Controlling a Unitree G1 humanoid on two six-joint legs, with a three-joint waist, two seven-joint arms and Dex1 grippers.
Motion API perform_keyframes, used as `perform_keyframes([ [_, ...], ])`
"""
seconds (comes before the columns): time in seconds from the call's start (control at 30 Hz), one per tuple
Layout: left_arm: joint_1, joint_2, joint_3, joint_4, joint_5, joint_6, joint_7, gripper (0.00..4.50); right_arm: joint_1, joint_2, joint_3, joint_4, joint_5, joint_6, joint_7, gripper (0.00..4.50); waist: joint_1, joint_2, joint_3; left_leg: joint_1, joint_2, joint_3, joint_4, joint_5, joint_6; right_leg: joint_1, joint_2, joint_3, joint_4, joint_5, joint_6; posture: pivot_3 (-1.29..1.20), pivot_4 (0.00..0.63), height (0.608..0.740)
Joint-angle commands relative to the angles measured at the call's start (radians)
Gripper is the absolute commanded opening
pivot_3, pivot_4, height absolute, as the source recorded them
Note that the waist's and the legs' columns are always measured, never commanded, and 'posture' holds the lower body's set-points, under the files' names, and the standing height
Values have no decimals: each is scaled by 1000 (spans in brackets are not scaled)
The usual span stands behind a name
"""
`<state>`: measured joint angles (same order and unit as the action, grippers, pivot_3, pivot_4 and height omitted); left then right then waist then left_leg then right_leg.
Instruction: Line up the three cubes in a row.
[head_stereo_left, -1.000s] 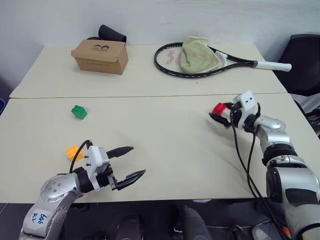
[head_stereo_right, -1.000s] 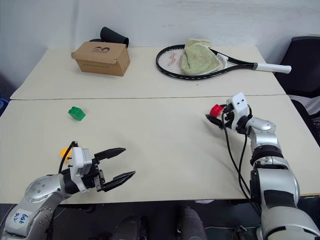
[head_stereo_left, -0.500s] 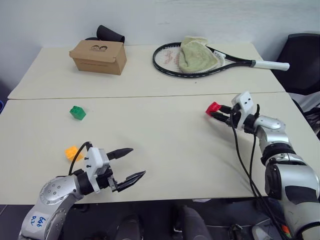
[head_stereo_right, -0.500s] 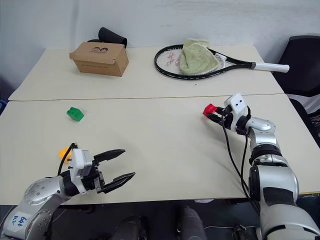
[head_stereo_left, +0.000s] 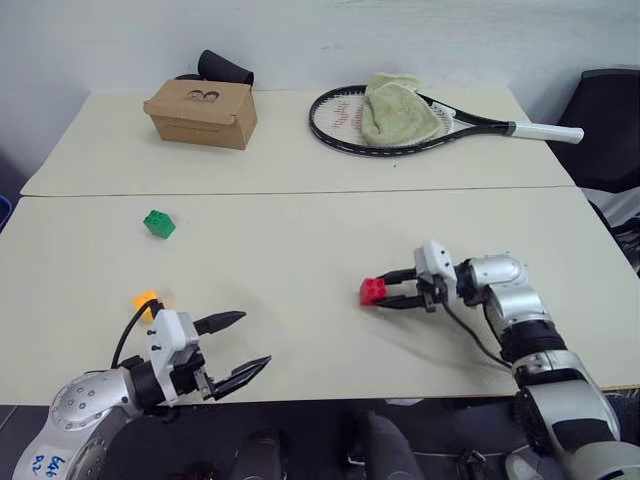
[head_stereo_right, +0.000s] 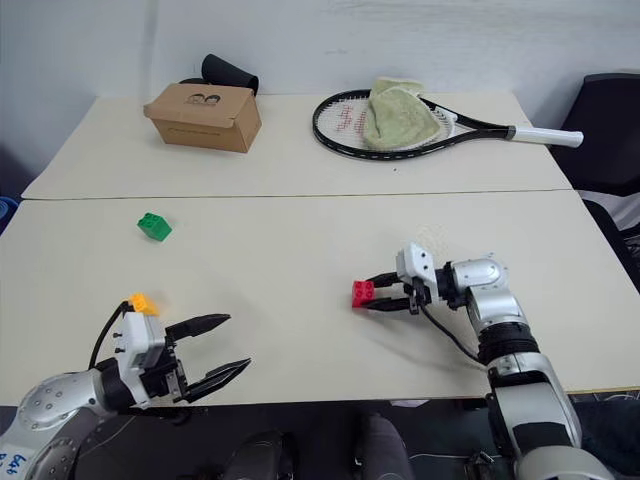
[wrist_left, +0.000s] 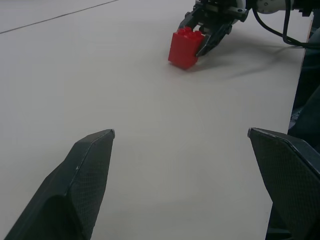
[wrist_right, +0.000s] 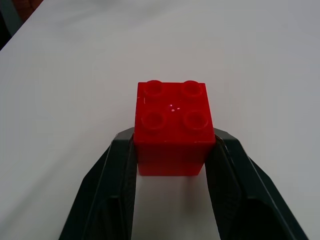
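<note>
My right gripper is shut on the red cube, one black finger on each side of it, studs up in the right wrist view. The cube sits low over the table, right of the middle; I cannot tell whether it touches. The green cube lies at the left of the table. Near the front left edge lies the orange-yellow cube, just behind my left gripper. That gripper is open and holds nothing. The left wrist view looks across the table at the red cube.
A brown cardboard box stands at the back left with a black roll behind it. A tennis racket with a green towel on it lies at the back right. A dark chair stands beside the table's right end.
My right gripper closed on the red cube and carried it left and nearer, from the right side toward the middle. The left gripper drew slightly nearer and left, still open.
</note>
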<state>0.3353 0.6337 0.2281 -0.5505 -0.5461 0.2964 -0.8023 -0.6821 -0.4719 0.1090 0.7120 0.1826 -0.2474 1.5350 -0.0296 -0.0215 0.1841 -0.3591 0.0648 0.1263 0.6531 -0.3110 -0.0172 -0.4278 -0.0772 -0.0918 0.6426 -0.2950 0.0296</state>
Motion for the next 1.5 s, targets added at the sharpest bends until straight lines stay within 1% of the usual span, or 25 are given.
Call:
perform_keyframes([
  [0.03,25,-6,23,-31,-3,-35,-12,4500,1,15,9,38,-8,-49,7,1471,-3,0,0,0,0,0,0,0,0,0,0,0,0,0,0,0,150,740],
  [0.1,36,-5,29,-30,-2,-42,-11,4500,-2,22,3,53,-1,-68,8,1471,-5,0,0,1,0,0,-1,0,0,0,1,0,0,0,-1,0,150,740],
  [0.17,51,-3,39,-28,1,-51,-13,4500,-6,21,-1,55,9,-50,11,2229,-5,0,0,2,0,0,-1,0,0,0,0,0,0,-1,-1,0,150,740],
  [0.2,65,-3,50,-26,2,-57,-15,4500,-5,23,-9,48,20,-60,11,2353,-4,0,0,2,0,0,-1,0,0,1,0,0,0,-1,-1,0,150,740],
  [0.23,79,-4,63,-25,3,-63,-14,4500,-2,20,-17,35,33,-61,17,2692,-5,0,0,1,0,0,-1,0,0,0,0,0,0,-1,-1,0,150,740],
  [0.3,125,-10,108,-18,3,-83,-15,4500,1,10,-45,-8,67,-71,19,3384,-5,0,0,1,0,0,-1,0,0,0,0,0,0,-1,-1,0,150,740],
  [0.4,226,-50,216,9,-2,-130,-11,4500,6,-25,-101,-80,119,-73,-4,4336,-6,0,0,1,1,0,-1,-1,0,0,0,0,0,-1,-1,0,150,740],
  [0.43,260,-70,254,21,-4,-146,-7,4500,14,-42,-116,-102,130,-69,-8,4423,-5,0,0,1,0,0,-1,-1,1,0,0,0,0,-1,-1,0,150,740],
  [0.53,351,-142,362,64,-7,-198,9,4500,61,-83,-155,-172,177,-33,-1,4423,-1,0,0,1,1,0,-1,-3,2,0,0,-1,-3,-1,-1,0,150,740],
  [0.6,404,-211,467,137,-37,-238,31,4500,129,-99,-209,-254,279,39,24,4423,1,0,0,0,1,-1,-1,-4,2,1,0,-3,-5,-1,-1,0,150,740],
  [0.63,416,-230,495,158,-46,-250,33,4500,152,-102,-223,-283,308,62,28,4423,2,0,0,0,1,-1,-1,-4,2,1,0,-3,-5,-1,-1,0,150,740],
  [0.67,421,-258,555,216,-71,-263,58,4500,206,-90,-254,-331,358,81,17,4423,2,-1,1,-1,1,-2,-1,-4,2,1,1,-3,-5,-1,-1,0,150,740],
  [0.7,418,-277,600,268,-93,-269,76,4500,250,-67,-283,-362,388,64,-6,4423,3,-1,1,-1,1,-2,0,-5,2,1,0,-4,-6,-1,-1,0,150,740],
  [0.73,412,-290,640,320,-114,-271,93,4500,291,-55,-300,-390,416,67,-13,4423,3,-1,1,-1,1,-3,-1,-5,2,1,0,-5,-6,-1,-1,0,150,740],
  [0.77,404,-297,670,368,-129,-272,104,4500,319,-46,-314,-395,410,41,-33,4423,3,-2,1,-2,1,-4,0,-6,2,1,1,-6,-7,-1,-1,0,150,740],
  [0.8,397,-295,685,401,-140,-265,105,4500,333,-39,-324,-394,411,24,-43,4423,2,-2,1,-2,1,-4,0,-6,2,1,1,-6,-7,-1,-1,0,150,740],
  [0.9,370,-255,695,444,-163,-241,87,4500,377,-43,-326,-428,434,72,-50,4423,1,-2,1,-2,1,-4,1,-5,2,1,0,-7,-7,-1,-1,0,150,740],
  [0.97,325,-201,698,445,-182,-216,90,4500,393,-38,-328,-455,444,81,-66,4423,4,-2,1,-2,1,-4,1,-5,2,1,0,-7,-7,-1,-1,0,150,740],
  [1.07,209,-88,692,439,-214,-141,115,4500,400,-19,-336,-493,446,71,-106,4423,15,-3,1,-4,1,-8,1,-5,2,1,0,-10,-7,-1,-2,0,150,740],
  [1.2,31,71,620,414,-237,31,177,4500,408,8,-330,-547,442,63,-156,4423,16,-3,0,-4,1,-8,0,-4,1,1,-1,-10,-4,-1,-2,0,150,740],
  [1.23,-105,153,522,467,-189,91,198,4500,412,16,-319,-569,434,65,-172,4423,16,-3,1,-4,1,-8,0,-4,1,1,-1,-10,-5,-1,-2,0,150,740],
  [1.27,-203,209,451,508,-151,132,212,4500,415,21,-312,-584,428,67,-184,4423,28,-3,1,-4,1,-8,-1,-4,1,1,-2,-10,-4,-1,-2,0,150,740],
  [1.33,-427,275,314,648,-85,190,219,4500,420,28,-300,-607,422,73,-206,4423,31,-3,1,-6,0,-10,0,-1,0,0,-1,-12,-3,-1,-2,0,150,740],
  [1.4,-598,291,207,811,-6,169,183,4500,425,29,-290,-624,418,75,-216,4423,26,-3,0,-6,-1,-9,0,0,0,-1,-1,-11,-2,0,-2,0,150,740],
  [1.5,-814,282,92,1044,97,124,146,4500,434,30,-276,-656,415,80,-235,4423,7,-3,1,-4,0,-4,-2,0,-3,-1,0,-11,-1,0,-2,0,150,740],
])
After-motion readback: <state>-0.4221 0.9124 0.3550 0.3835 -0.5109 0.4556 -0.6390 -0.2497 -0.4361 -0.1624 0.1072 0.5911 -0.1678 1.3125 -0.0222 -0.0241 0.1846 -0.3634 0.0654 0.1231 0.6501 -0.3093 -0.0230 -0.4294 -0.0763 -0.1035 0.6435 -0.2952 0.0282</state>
